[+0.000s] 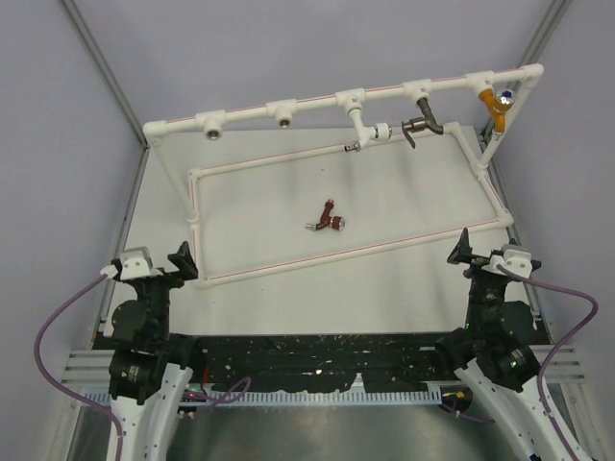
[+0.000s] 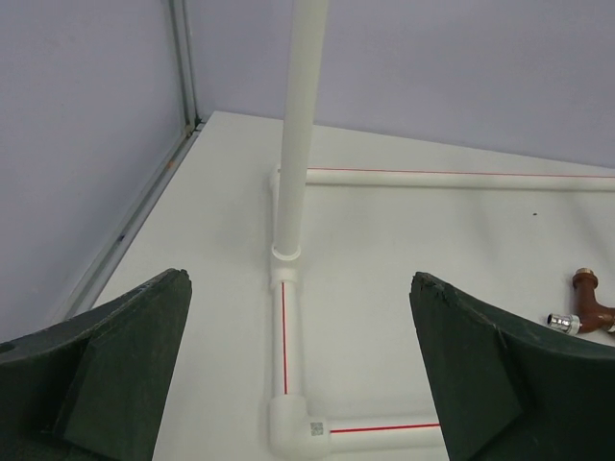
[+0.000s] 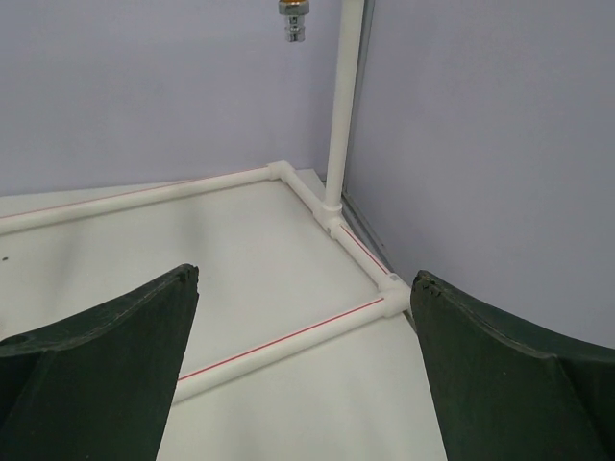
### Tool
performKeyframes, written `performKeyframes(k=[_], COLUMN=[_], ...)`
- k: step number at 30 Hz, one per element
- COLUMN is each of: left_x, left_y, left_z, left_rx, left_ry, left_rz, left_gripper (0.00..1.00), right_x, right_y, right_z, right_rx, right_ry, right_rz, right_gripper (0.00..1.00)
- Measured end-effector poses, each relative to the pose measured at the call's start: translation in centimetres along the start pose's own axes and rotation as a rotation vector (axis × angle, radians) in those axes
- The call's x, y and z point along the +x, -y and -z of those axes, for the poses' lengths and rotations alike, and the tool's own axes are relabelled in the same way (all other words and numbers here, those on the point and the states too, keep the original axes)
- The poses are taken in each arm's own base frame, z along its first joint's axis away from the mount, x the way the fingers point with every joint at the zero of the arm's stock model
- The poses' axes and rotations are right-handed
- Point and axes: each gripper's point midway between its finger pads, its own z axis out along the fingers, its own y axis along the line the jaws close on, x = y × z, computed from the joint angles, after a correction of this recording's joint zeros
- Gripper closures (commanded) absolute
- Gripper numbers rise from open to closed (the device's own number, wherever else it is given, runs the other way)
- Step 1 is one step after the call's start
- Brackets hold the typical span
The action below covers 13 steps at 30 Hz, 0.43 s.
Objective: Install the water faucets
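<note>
left arm [image 1: 142, 331]: lower left of the top view, folded over its base, wrist pointing up the frame.
left tool [image 1: 165, 272]: jaws wide apart, nothing between them; dark fingers [image 2: 106, 375] fill the lower corners of its wrist view.
right arm [image 1: 492, 338]: lower right, folded likewise.
right tool [image 1: 483, 261]: jaws wide apart, nothing held.

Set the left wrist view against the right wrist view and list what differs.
Left wrist only: the reddish-brown faucet lying on the table. Right wrist only: a metal spout hanging at the top. Both: the red-striped white pipe frame with an upright post, plus open, empty jaws of the left end effector and right end effector.
</note>
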Motion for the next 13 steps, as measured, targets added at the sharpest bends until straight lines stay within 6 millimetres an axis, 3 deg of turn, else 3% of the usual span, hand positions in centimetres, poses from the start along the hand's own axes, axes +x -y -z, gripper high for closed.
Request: performKeyframes(k=[4,13], left_x=[0.0,0.0], left_y=[0.1,-0.3], left_z=[0.0,0.0], left_rx=[0.002,-0.017], left_ry=[-0.001,-0.001], left_rz=[-0.006,-0.009], left_gripper=[0.0,0.0], right_x=[1.7,1.4], right_y=[-0.6,-0.4], right_z=[-0.1,-0.3], right_rx=[-0.015,-0.004], right_ry=[-0.028,-0.013], right_rz=[0.039,0.037], right_gripper=[0.05,0.05])
